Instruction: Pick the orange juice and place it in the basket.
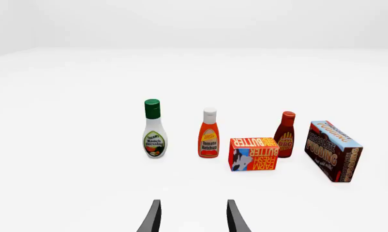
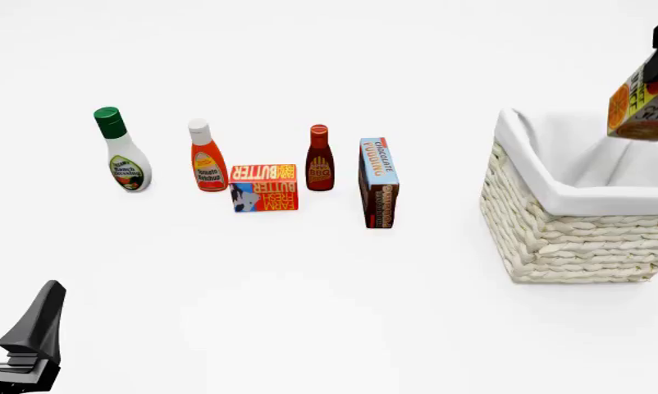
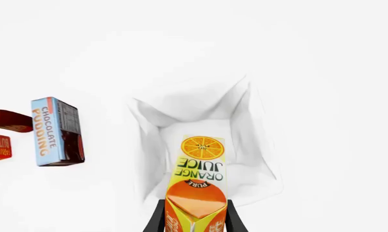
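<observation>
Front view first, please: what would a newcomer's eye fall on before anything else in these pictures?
Most striking is the orange juice, held in the air by the right gripper at the far right, tilted above the open basket. The big pale wicker basket with its white lining dominates the right side of the table. To its left, a row of groceries stands, from the green-capped ranch dressing to the chocolate pudding box.
</observation>
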### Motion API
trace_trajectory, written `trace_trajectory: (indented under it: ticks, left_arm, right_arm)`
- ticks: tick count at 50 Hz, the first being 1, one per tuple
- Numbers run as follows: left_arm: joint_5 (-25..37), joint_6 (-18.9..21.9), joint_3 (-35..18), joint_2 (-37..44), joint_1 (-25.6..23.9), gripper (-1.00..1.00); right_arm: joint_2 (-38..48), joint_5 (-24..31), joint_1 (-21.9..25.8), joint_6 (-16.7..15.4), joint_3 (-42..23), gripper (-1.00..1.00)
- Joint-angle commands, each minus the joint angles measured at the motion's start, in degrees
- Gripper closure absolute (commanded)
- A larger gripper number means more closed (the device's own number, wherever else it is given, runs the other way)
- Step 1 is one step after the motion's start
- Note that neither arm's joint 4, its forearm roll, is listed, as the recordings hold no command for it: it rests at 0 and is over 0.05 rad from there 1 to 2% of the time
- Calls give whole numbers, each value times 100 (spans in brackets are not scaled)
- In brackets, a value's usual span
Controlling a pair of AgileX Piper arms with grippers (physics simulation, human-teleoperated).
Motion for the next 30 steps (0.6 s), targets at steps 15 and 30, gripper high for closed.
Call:
trace_trajectory:
  ticks: [15,30]
  left_arm:
    - [-7,-3,9,-1,8,-100]
    - [-7,-1,9,-2,8,-100]
  right_arm:
    - [49,0,26,143,57,100]
    - [359,0,130,226,-102,100]
